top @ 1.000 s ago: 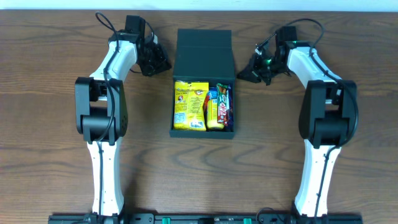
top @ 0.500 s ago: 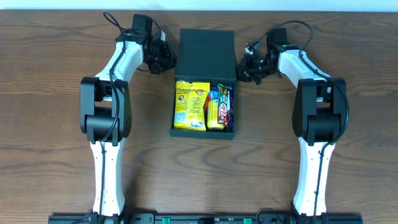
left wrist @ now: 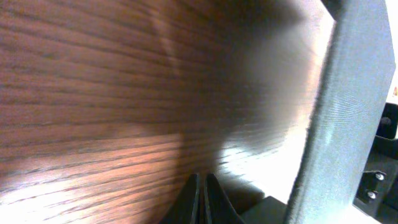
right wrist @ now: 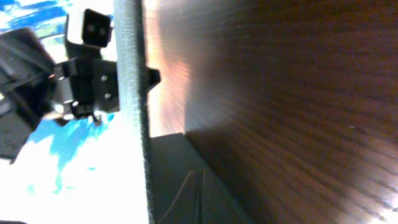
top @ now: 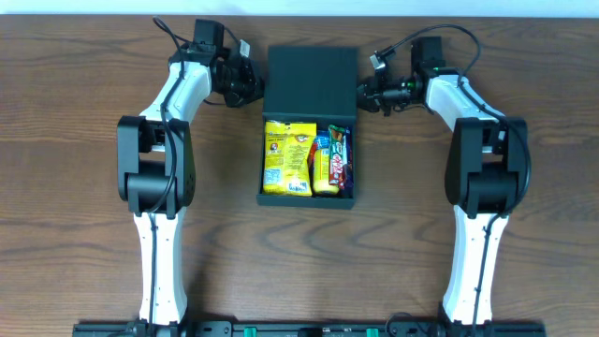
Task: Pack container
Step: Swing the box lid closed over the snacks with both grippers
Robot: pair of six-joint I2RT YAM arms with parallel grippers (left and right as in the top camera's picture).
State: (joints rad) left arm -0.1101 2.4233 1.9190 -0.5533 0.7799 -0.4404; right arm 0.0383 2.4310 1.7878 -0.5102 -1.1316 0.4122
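The dark teal-green container (top: 272,197) sits mid-table, its flap lid (top: 311,82) open toward the far side. Inside lie a yellow snack packet (top: 286,156) and several smaller bars (top: 332,161). My left gripper (top: 251,84) is shut and empty, its tips at the lid's left edge. In the left wrist view the shut fingers (left wrist: 203,198) are above the wood beside the lid's edge (left wrist: 348,112). My right gripper (top: 365,96) is shut and empty at the lid's right edge. In the right wrist view its fingers (right wrist: 198,199) rest by the lid's edge (right wrist: 132,93).
The brown wooden table (top: 84,234) surrounds the box. Both arm bases stand at the near edge. The left arm's wrist shows beyond the lid in the right wrist view (right wrist: 84,74).
Both grippers moved inward and toward the far side, closing on the two side edges of the open lid. The lid has tilted up; the box's body and contents have not moved.
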